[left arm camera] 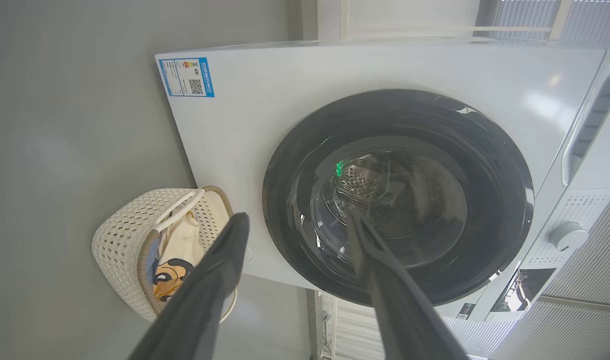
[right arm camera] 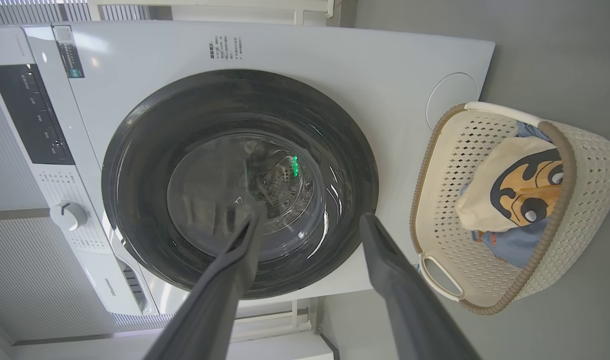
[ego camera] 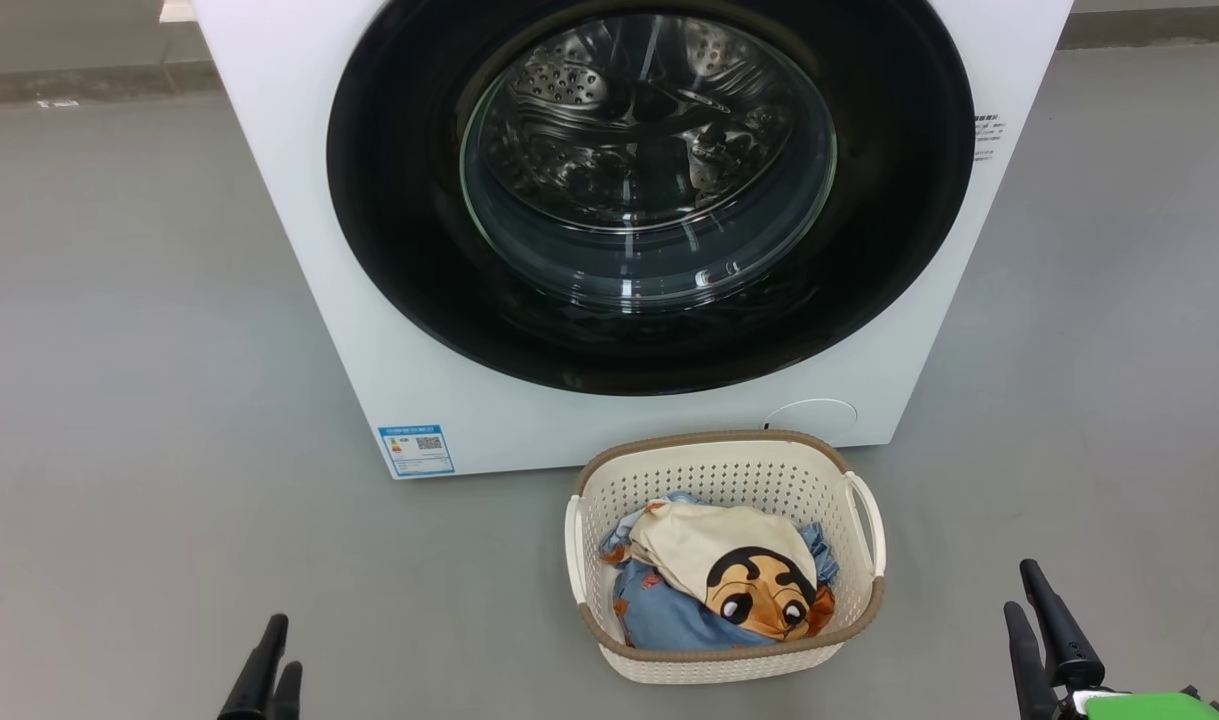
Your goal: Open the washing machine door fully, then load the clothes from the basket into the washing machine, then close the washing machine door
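- The grey floor (ego camera: 119,400) spreads out around everything in the head view.
- The washing machine (ego camera: 299,200), a white front-loader, stands on the floor, facing the robot.
- The washing machine door (ego camera: 399,200), round and glossy black, is closed flat against the machine's front and covers most of its width. The perforated steel drum (ego camera: 569,80) shows through the door's bulging glass window.
- The basket (ego camera: 729,480), cream perforated plastic with a brown rim and white side handles, sits on the floor just in front of the machine. It is below the door and a little to the robot's right of centre.
- The clothes (ego camera: 719,580) lie piled inside the basket. A cream piece with a black-and-orange cartoon face lies on top of light blue fabric.
- The left gripper (ego camera: 286,642) is at the lower left of the head view, well apart from the basket. In the left wrist view its two dark fingers are spread wide with nothing between them, pointing toward the door.
- The right gripper (ego camera: 1019,585) is at the lower right, near the basket but not touching it. Its fingers are also spread and empty in the right wrist view.
- A blue label sticker (ego camera: 416,450) sits at the machine's lower front corner on the robot's left.
- A round white flap (ego camera: 811,415) is at the other lower corner, just behind the basket.
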`<state>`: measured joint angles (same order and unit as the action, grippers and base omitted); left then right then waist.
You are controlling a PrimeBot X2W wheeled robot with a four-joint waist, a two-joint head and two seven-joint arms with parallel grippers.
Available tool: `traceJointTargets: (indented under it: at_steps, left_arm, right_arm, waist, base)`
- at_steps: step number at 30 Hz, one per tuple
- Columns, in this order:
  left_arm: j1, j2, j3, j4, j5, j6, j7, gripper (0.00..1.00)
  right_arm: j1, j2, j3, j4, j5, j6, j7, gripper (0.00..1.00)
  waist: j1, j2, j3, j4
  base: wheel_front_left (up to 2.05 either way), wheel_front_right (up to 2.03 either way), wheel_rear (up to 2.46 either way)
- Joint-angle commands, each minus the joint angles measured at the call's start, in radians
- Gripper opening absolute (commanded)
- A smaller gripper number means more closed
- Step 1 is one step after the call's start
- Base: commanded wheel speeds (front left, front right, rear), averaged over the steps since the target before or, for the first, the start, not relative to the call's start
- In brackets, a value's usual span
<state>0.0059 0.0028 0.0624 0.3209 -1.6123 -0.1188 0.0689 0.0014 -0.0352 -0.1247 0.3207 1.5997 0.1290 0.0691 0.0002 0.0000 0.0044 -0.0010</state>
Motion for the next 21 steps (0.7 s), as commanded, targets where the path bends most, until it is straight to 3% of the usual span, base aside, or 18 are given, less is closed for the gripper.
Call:
traceJointTargets:
  at_steps: [1, 10, 21]
  left_arm:
    - [-0.009, 0.015, 0.004, -0.034, 0.020, -0.003, -0.008, 1.00]
    - [-0.001, 0.017, 0.009, -0.062, 0.100, -0.004, -0.034, 1.00]
    - [0.009, 0.021, 0.021, -0.097, 0.243, -0.005, -0.069, 1.00]
  right_arm:
    - [-0.016, -0.016, 0.009, -0.033, -0.014, 0.000, -0.008, 1.00]
    - [-0.017, -0.035, 0.016, -0.068, -0.110, 0.000, -0.035, 1.00]
    - [-0.021, -0.062, 0.045, -0.132, -0.323, 0.001, -0.070, 1.00]
  waist:
    - [-0.0001, 0.0000, 0.000, 0.000]
    - [-0.0002, 0.0000, 0.000, 0.000]
    - [-0.0002, 0.0000, 0.000, 0.000]
  base:
    - [0.00, 0.00, 0.00]
    - [0.00, 0.00, 0.00]
    - [0.00, 0.00, 0.00]
